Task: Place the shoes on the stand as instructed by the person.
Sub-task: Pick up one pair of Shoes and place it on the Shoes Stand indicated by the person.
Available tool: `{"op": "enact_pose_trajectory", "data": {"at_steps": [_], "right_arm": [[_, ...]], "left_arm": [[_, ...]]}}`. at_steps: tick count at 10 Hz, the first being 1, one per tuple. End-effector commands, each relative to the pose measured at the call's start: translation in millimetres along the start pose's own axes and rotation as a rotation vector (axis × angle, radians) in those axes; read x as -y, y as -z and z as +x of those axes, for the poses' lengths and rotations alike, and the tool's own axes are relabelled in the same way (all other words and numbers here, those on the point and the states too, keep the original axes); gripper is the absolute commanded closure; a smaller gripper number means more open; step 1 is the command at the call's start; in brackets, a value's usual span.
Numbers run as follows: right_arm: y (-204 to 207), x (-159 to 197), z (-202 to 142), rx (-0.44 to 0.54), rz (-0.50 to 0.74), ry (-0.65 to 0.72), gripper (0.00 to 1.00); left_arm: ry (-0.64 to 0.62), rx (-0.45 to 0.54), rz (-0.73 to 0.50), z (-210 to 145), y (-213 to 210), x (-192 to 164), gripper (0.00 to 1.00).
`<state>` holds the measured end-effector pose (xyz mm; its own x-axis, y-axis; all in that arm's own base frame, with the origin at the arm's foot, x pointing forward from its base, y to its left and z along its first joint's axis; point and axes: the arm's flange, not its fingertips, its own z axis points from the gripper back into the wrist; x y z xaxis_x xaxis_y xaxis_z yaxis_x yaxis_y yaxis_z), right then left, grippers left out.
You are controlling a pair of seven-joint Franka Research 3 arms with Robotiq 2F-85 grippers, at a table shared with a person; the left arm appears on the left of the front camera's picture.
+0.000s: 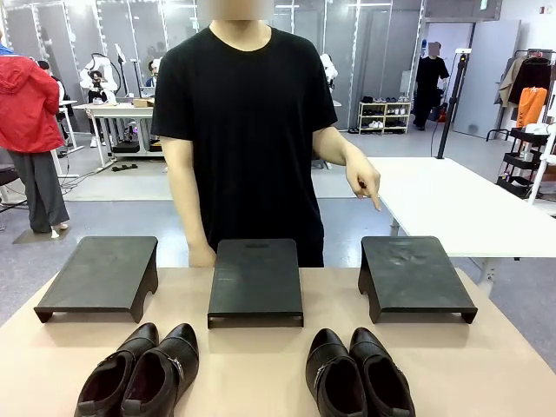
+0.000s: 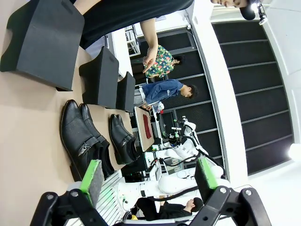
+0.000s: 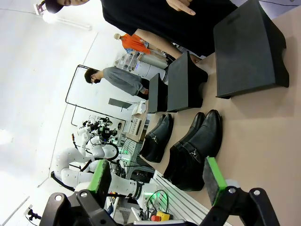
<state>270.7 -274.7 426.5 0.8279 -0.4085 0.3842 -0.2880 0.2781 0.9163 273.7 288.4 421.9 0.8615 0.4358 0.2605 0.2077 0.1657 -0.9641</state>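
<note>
Two pairs of glossy black shoes lie at the table's near edge: the left pair (image 1: 139,373) and the right pair (image 1: 358,373). Three black stands sit behind them: left stand (image 1: 100,274), middle stand (image 1: 255,278), right stand (image 1: 413,274). The person (image 1: 248,113) in a black T-shirt stands behind the middle stand, one hand (image 1: 365,184) pointing down toward the right stand. My left gripper (image 2: 149,175) hangs open above the table near the left pair (image 2: 82,136). My right gripper (image 3: 157,176) is open too, with the right pair (image 3: 195,150) ahead of it.
A white table (image 1: 452,204) stands behind on the right. A mannequin in a red jacket (image 1: 28,104) stands far left, with clothes racks and shelves at the back. Bare tabletop (image 1: 252,365) lies between the two pairs of shoes.
</note>
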Motion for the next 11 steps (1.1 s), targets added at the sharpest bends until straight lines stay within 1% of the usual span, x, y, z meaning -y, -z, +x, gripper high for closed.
{"op": "enact_pose_trajectory", "data": {"at_steps": [1, 4, 5, 7, 9, 11], "right_arm": [[-0.3, 0.4, -0.8, 0.002, 0.008, -0.008, 0.00], [0.0, 0.0, 0.0, 0.000, 0.000, 0.000, 0.00], [9.9, -17.3, 2.7, -0.047, -0.019, -0.012, 0.00], [43.3, -53.0, 10.6, -0.162, -0.114, -0.009, 0.00], [83.5, -100.7, 17.5, -0.291, -0.205, -0.026, 0.00], [125.8, -138.8, 16.0, -0.404, -0.281, 0.002, 0.00]], "left_arm": [[0.014, -0.006, -0.004, -0.2, -2.0, -1.0, 0.00], [0.014, -0.006, -0.004, -0.2, -2.0, -1.0, 0.00], [0.014, -0.006, -0.004, -0.2, -2.0, -1.0, 0.00], [0.014, -0.006, -0.004, -0.2, -2.0, -1.0, 0.00], [0.014, -0.006, -0.004, -0.2, -2.0, -1.0, 0.00], [0.014, -0.006, -0.004, -0.2, -2.0, -1.0, 0.00]]}}
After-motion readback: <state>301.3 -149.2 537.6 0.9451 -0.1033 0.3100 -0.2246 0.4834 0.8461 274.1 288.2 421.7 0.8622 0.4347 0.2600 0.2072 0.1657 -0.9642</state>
